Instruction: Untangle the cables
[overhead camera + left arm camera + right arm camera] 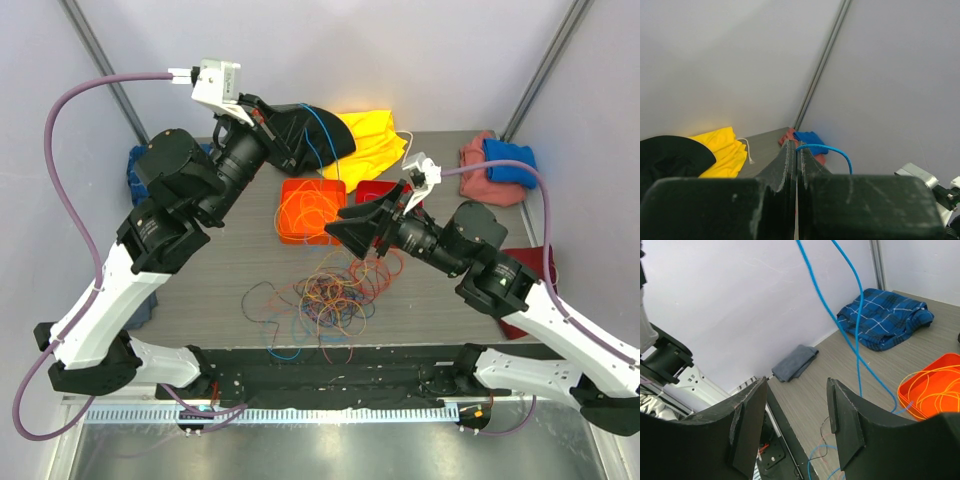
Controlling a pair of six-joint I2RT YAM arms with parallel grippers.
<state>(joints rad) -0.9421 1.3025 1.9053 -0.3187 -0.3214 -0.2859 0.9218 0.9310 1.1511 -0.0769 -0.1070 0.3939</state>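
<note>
- Blue cable (837,150) is pinched between the closed fingers of the left end effector (797,146), which stands high above the tabletop (240,250). In the left wrist view the cable arcs off to the right from the fingertips.
- From that grip the blue cable is seen hanging in two strands down towards the orange tray (288,188), in which coiled orange cables (310,210) lie.
- The right end effector (797,384) is partly open, with nothing gripped. In its wrist view the two blue strands are seen passing beyond its fingertips.
- In the top view the right end effector is placed over the near edge of the orange tray, just above the far side of the loose tangle of cables (330,295).
- That tangle, in orange, blue, purple and red, is spread on the tabletop between the two arms, near the front edge.
- A yellow cloth (375,140) is seen behind the tray.
</note>
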